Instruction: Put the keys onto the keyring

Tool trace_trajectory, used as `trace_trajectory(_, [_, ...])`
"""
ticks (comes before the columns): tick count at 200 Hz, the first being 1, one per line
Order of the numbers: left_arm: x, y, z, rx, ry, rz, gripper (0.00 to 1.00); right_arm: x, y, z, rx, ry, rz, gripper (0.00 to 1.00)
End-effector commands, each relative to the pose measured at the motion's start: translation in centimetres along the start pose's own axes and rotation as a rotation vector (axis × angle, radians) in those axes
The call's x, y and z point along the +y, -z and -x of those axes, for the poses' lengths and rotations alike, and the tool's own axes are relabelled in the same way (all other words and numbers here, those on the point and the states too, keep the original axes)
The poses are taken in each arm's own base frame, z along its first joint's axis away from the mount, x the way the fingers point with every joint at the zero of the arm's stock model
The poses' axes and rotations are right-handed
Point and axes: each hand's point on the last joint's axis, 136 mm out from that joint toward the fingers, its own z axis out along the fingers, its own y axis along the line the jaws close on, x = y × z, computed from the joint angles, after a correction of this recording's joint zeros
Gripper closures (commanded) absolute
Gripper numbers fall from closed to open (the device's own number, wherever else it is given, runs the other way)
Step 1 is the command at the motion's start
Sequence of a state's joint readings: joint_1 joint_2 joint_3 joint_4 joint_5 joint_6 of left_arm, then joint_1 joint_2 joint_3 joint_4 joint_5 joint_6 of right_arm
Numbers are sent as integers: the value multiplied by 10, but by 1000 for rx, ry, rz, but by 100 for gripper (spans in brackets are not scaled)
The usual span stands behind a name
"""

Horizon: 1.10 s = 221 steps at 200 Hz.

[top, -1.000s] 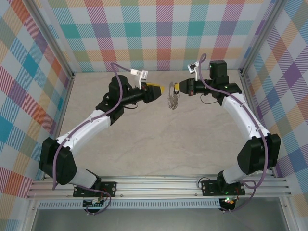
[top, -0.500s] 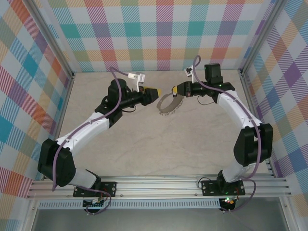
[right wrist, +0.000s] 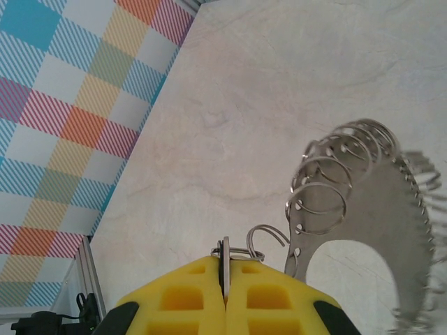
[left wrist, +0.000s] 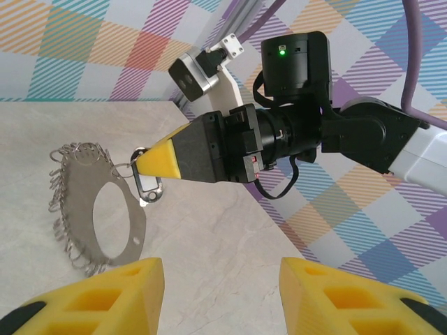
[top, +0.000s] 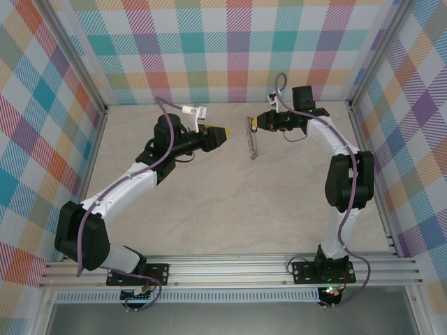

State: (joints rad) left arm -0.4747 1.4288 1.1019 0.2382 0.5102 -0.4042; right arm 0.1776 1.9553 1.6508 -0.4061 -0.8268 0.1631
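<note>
While the right gripper (right wrist: 225,269) clamps the keyring (left wrist: 73,202) — by its clasp, it seems — left gripper (left wrist: 220,286) jaws part-spread, empty.

Pastel plaid in teal, orange, purple, yellow and pink covers the walls (top: 237,49) around a pale beige tabletop (top: 230,209) veined like marble. The left arm (top: 126,185) and the right arm (top: 346,150) wear white shells with black joints, and purple cables (left wrist: 411,49) trail along them. The left end effector (top: 228,131) and the right end effector (top: 256,123) carry bright yellow fingers on black bodies. The keyring (right wrist: 377,209) is dull silver-grey, edged with small shiny wire loops. A green light (left wrist: 281,50) glows on the right arm's black housing. A silver aluminium rail (top: 230,269) lines the near edge.
</note>
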Motion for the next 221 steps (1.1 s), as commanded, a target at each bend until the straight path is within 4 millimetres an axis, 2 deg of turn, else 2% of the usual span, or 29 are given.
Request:
trace_trajectory(1, [-2,5,9,-38,-1,-12,53,7,2,-4,1,28,41,100])
trace_trajectory(21, [-2,3,7,-37,13,-18,53,-7,7,-19,-12,-9,23,100])
trace_trajectory(47, [-2,2,7,-38,30,-27,53,-20,19,-30,-46,-55,10,100])
trace_trajectory(80, [-2,2,7,-41,42,-29,53,-17,27,-33,-64,-70,21,100])
trace_trajectory(132, [-3,5,7,-46,44,-26,53,10,34,-19,-103,-76,101,100])
trace_trajectory(165, [-4,5,10,-50,41,-28,53,38,34,-8,-113,-56,156,100])
trace_trajectory(192, [-4,5,10,-52,38,-29,52,64,24,-5,-94,-20,193,100])
trace_trajectory(221, [-6,5,12,-57,35,-33,52,83,1,-7,-53,3,231,100])
